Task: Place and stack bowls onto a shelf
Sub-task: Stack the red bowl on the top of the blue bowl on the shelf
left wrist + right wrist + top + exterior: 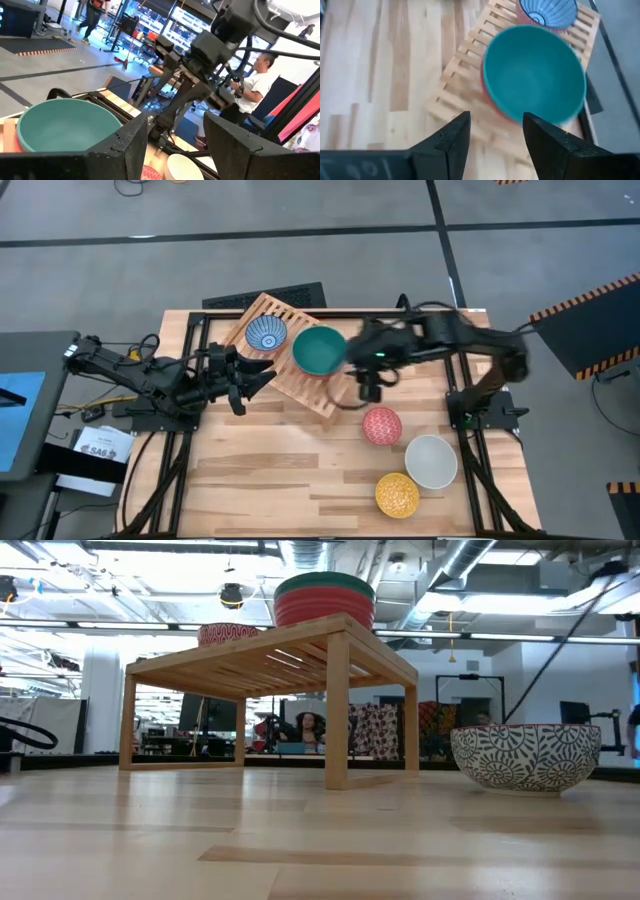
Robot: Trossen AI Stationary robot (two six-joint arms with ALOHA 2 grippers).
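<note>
Bowls: teal bowl (319, 351) stacked on red one on shelf (300, 385), right gripper (366, 385) spread empty beside it, left gripper (245, 380) open nearby; next, probably fetching pink-red patterned bowl (381, 425).

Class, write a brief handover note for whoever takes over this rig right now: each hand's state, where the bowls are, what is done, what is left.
Left hand: open, empty, at the shelf's edge.
Right hand: open, empty, just past the teal bowl.
Done: teal bowl stacked on the red bowl on the shelf; blue-white bowl beside them.
Left: pink-red bowl, white bowl and yellow bowl on the table.
</note>
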